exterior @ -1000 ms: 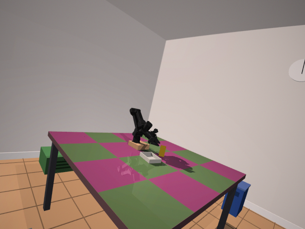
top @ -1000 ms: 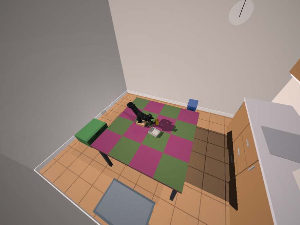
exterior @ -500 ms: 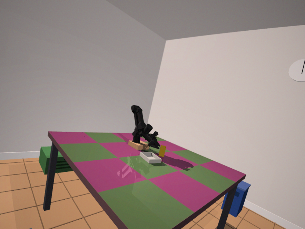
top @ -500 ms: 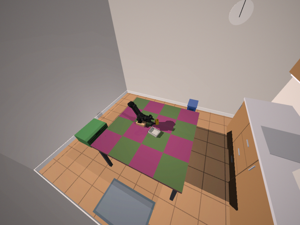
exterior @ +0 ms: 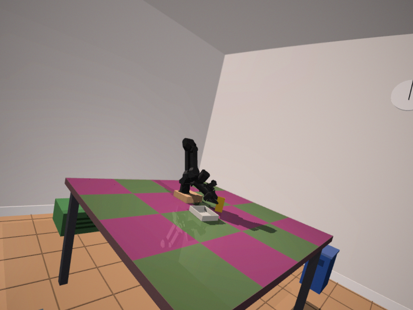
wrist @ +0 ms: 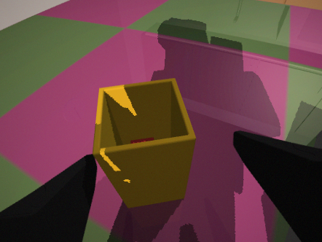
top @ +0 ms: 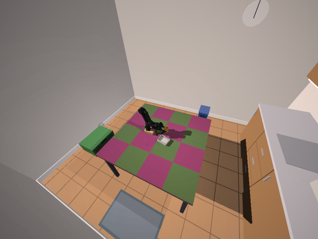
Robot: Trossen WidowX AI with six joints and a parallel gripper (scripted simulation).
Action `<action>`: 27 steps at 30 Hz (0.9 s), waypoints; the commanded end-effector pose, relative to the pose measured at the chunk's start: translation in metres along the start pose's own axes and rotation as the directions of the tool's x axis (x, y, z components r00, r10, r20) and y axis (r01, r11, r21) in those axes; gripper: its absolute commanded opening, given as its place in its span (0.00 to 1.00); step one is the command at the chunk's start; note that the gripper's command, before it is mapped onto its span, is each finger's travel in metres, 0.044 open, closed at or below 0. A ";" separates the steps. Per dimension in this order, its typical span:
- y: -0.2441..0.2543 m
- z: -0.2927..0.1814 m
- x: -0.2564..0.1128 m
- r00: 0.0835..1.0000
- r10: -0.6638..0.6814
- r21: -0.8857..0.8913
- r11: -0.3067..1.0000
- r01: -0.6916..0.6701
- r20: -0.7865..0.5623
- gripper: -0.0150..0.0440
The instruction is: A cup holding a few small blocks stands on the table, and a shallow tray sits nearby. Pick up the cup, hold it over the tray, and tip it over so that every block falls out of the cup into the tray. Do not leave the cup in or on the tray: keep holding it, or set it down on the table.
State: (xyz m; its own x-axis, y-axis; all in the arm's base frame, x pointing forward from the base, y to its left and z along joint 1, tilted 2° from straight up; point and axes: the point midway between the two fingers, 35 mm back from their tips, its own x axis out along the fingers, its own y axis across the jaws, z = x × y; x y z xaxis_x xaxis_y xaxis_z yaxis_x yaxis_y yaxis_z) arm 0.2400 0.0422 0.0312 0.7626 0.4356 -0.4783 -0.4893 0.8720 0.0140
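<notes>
The yellow square cup (top: 166,129) (exterior: 219,204) (wrist: 156,173) stands upright on the table. Inside it a bit of a red block (wrist: 142,141) shows; the rest of the inside is hidden by the near wall. My gripper (top: 164,129) (wrist: 166,149) is open and empty, low beside the cup. In the wrist view the cup shows between the fingers, close to the left fingertip, with a wide gap to the right one. The shallow white tray (top: 161,143) (exterior: 210,218) lies near the cup, on its near side in the top and exterior views. It is out of the wrist view.
The arm's wooden base (top: 149,131) (exterior: 187,197) is behind the tray. The chequered table (top: 154,169) (exterior: 173,266) has a green cabinet (top: 96,140) off its left side and a blue bin (top: 204,110) (exterior: 318,271) beyond its far right edge in the top view.
</notes>
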 end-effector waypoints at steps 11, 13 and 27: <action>0.001 -0.002 0.022 1.000 -0.001 0.003 1.000 0.001 0.001 1.00; 0.002 -0.002 0.025 1.000 -0.001 0.003 1.000 0.001 0.001 1.00; 0.003 -0.003 0.042 1.000 -0.001 0.003 1.000 0.001 0.002 0.87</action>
State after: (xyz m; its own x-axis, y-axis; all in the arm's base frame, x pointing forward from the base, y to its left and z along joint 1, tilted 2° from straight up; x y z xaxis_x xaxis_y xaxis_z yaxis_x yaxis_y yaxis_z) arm 0.2671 0.0611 0.0089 0.7618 0.4361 -0.4790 -0.4900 0.8716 0.0143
